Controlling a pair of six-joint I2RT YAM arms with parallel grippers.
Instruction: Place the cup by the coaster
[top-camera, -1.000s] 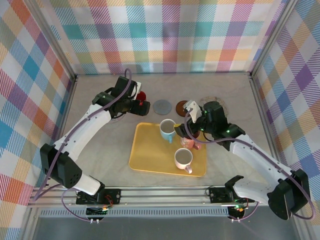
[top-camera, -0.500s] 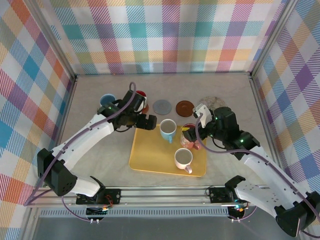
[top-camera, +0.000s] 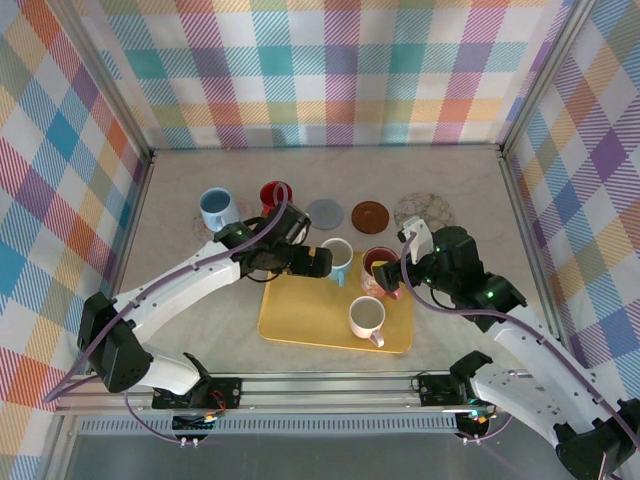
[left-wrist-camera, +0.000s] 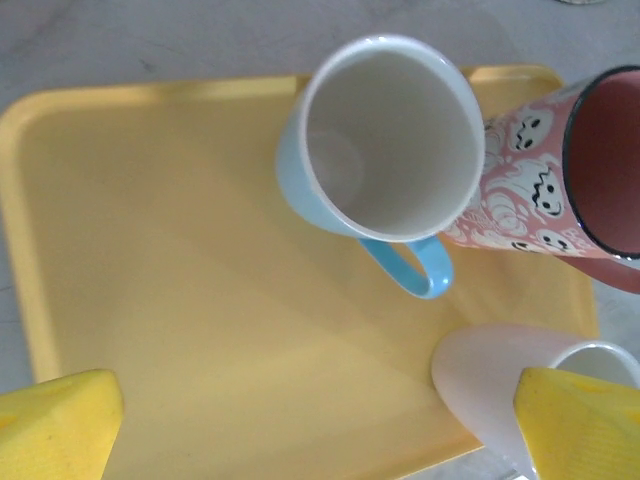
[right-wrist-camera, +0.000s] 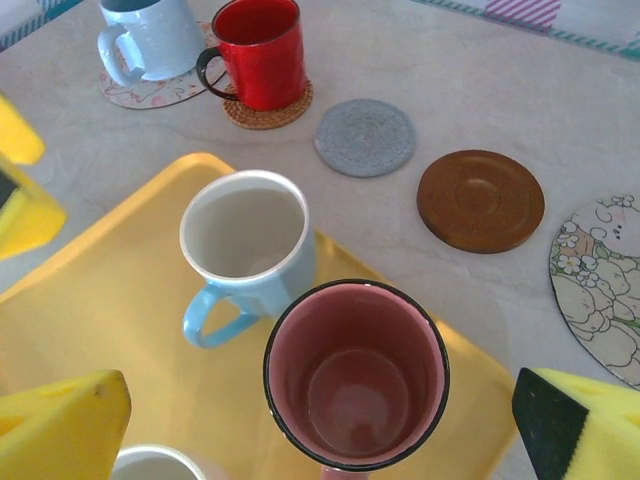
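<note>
Mugs stand three to a smooth yellow tray (top-camera: 290, 310) in the top view. A blue mug (top-camera: 335, 258) with a white inside is at the far edge, a pink mug (top-camera: 380, 270) is just right of it, and a white mug (top-camera: 367, 317) is nearer the arm bases. Behind the tray, on the pale mottled table (top-camera: 450, 180), lie three bare round discs: a grey coaster (top-camera: 324, 212), a brown coaster (top-camera: 370, 214) and a flowered coaster (top-camera: 424, 211). Further left, a red cup (top-camera: 275, 195) and a light blue cup (top-camera: 215, 208) each sit on their own mat. The left gripper (top-camera: 320, 262) hovers at the blue mug's left side, and the right gripper (top-camera: 398, 284) is just right of the pink mug.

The left wrist view looks down into the blue mug's glossy, empty bowl. The pink mug beside it is printed with small white faces. The left arm's foam pads (left-wrist-camera: 55, 425) stand wide apart with bare tray and part of the white mug between them, and the white mug is partly hidden behind one of them.

In the right wrist view, the pink mug's dark-rimmed, empty mouth lies below the gap between that arm's spread pads, which pinch nothing. The red cup's mat is woven.
</note>
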